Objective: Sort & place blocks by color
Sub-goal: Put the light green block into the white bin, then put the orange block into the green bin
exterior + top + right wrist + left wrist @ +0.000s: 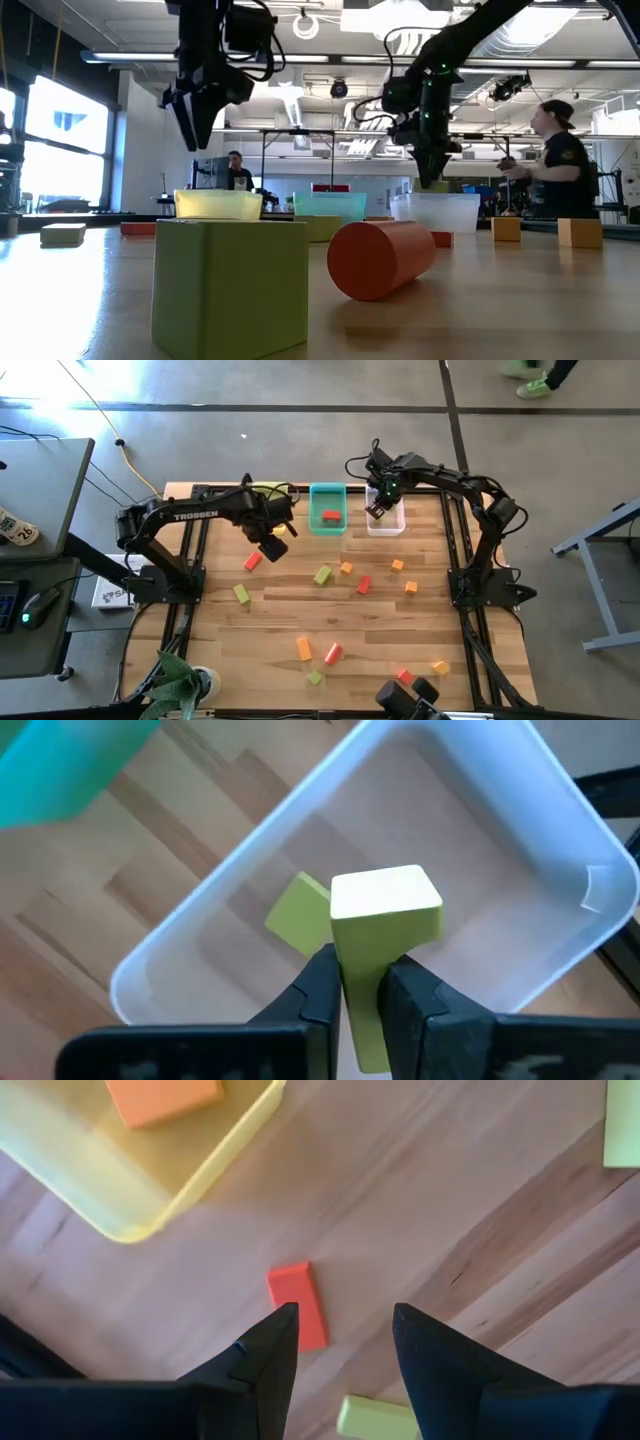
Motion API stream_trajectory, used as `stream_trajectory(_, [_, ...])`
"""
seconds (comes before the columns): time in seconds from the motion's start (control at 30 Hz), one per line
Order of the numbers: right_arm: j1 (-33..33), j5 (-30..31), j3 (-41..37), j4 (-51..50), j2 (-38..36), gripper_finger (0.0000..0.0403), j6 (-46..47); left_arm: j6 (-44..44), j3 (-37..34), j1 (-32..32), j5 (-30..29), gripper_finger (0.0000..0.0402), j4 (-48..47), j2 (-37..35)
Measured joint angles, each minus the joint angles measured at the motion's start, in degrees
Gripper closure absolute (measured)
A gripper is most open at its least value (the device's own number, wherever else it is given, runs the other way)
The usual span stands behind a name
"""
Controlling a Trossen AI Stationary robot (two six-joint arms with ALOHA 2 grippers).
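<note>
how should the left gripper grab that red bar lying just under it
Grip the red bar across its two long sides, near the middle, coming straight down. It lies flat on the table with open wood all around, and the open left gripper hangs above it, empty.

Both arms are dark, near black, built of slim tube links with thicker blocky joints. The left arm [190, 515] carries white lettering reading TROSSEN along its long link. The right arm [470, 488] has black cables looping off its wrist end, and a small green light glows at that wrist. Each arm stands on a dark base with black rails running along the table edge. The jaws are matte black, broad at the root and tapering to pointed tips.
</note>
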Motion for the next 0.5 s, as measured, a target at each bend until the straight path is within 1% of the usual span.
stream_trajectory(0.07, [0.00,-1.05,0.00,0.17,0.00,0.0367,0.00,-2.33,-0.02,-0.57,0.02,0.0247,-0.15,0.00])
stream_trajectory(0.17, [0.05,-1.36,0.00,0.82,0.00,0.0355,-0.08,-3.51,-0.32,-1.37,-0.06,0.0247,0.04,0.00])
stream_trajectory(0.3, [0.13,-1.32,0.00,0.78,0.00,0.0328,-1.39,-6.62,-3.82,-2.11,-0.11,0.0247,0.07,0.00])
stream_trajectory(0.5, [0.15,0.19,0.00,0.86,0.00,0.0286,-2.81,-11.23,-8.80,-2.32,1.60,0.0247,0.33,0.00])
